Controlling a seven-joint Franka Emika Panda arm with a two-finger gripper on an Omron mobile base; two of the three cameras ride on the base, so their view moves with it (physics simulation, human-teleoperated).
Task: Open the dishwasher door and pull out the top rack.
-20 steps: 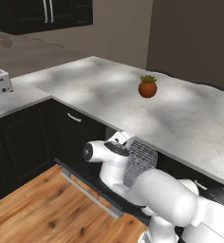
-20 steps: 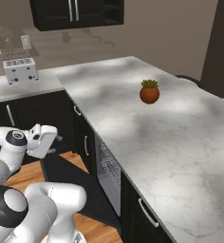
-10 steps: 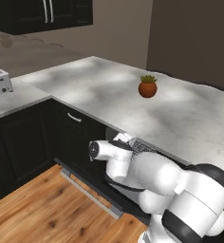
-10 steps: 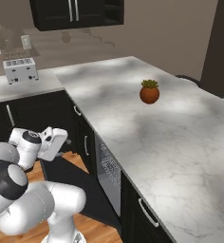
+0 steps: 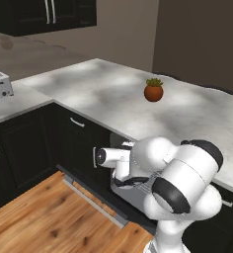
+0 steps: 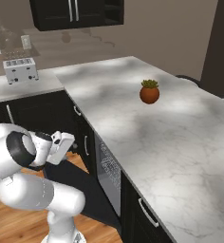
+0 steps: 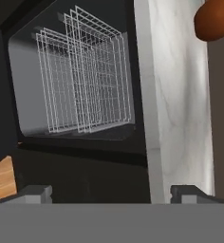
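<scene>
Top rack sits inside the open dishwasher under the counter, around 11 o'clock of the spread, empty gripper; probably light, stiff wire, so I'd hook its front edge.

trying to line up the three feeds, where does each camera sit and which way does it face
Left base view: behind the arm on its left, looking forward and down at the counter and open dishwasher door; arm at lower right.
Right base view: behind on the right, same counter, potted plant, toaster; arm at lower left.
Hand view: on the hand, rolled sideways, facing the top rack; open fingers at bottom.
Both base views share the plant and toaster.
</scene>
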